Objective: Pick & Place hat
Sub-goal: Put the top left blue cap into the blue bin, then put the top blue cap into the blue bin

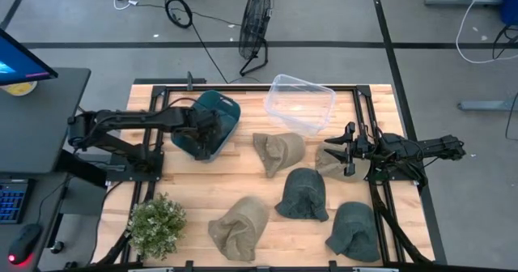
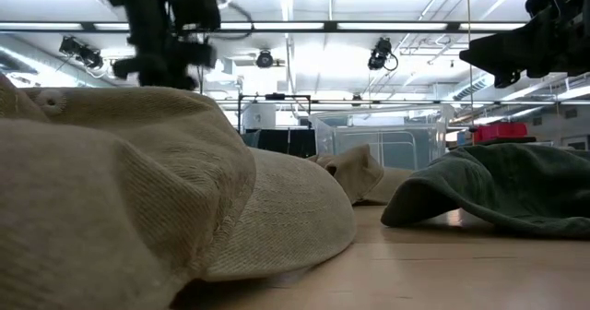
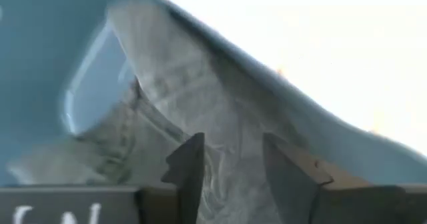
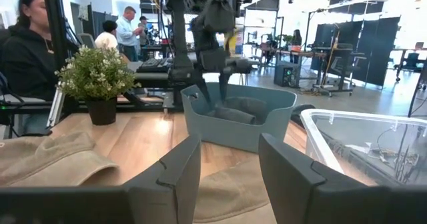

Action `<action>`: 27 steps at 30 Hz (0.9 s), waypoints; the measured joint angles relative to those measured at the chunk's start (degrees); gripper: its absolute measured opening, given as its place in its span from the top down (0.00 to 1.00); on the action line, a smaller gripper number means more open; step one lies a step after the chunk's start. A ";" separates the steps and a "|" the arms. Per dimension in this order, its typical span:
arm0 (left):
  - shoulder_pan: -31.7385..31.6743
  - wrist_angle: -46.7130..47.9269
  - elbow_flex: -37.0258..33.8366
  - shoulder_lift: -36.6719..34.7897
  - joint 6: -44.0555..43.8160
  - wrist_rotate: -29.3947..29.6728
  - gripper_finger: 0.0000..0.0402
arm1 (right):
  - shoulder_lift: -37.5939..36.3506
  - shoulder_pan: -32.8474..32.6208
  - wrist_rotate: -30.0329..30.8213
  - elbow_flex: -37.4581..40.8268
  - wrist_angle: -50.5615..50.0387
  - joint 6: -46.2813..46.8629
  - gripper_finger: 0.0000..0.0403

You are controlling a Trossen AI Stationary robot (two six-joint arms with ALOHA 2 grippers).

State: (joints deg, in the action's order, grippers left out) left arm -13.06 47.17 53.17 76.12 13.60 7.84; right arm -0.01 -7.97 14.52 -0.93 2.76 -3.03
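A dark grey-green hat (image 3: 173,97) lies inside the teal bin (image 1: 229,110), also seen in the right wrist view as a dark heap (image 4: 233,109). My left gripper (image 3: 230,141) reaches down into that bin (image 1: 212,134), fingers open just over the hat. My right gripper (image 4: 227,177) is open and hovers at the table's right side (image 1: 333,152) over a tan hat (image 1: 328,167) that lies flat on the wood. Other hats lie on the table: tan (image 1: 278,150), dark green (image 1: 303,195), green (image 1: 354,231), tan (image 1: 239,227). My left gripper points down into the teal bin with its open fingers (image 3: 190,167) on either side of a fold of the grey-green hat; I cannot tell whether they touch the cloth. The hat rests on the bin's floor.
A clear plastic bin (image 1: 299,102) stands at the far edge, right of the teal one. A potted plant (image 1: 156,223) sits at the near left corner. Bare wood (image 1: 194,183) lies between the bins and the near hats. People sit beyond the table's left side (image 4: 27,44).
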 joint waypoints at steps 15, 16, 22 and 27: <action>4.33 -6.68 11.93 0.27 -0.53 0.87 0.53 | 2.77 0.00 1.70 -3.62 1.01 4.28 0.62; 4.31 -6.61 11.93 0.41 -0.52 0.89 0.53 | 3.94 0.00 1.40 -4.66 0.79 4.29 0.62; 4.26 -7.08 11.91 0.37 -0.29 1.44 0.53 | 16.37 0.00 -0.63 -14.00 -3.11 7.09 0.62; 4.24 -7.12 11.91 0.37 -0.27 4.04 0.53 | 35.17 -0.04 -9.10 -22.97 -10.74 16.88 0.62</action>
State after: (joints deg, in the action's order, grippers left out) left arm -8.82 40.05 65.08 76.49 13.34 11.88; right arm 35.16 -8.01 5.43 -23.90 -7.97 13.84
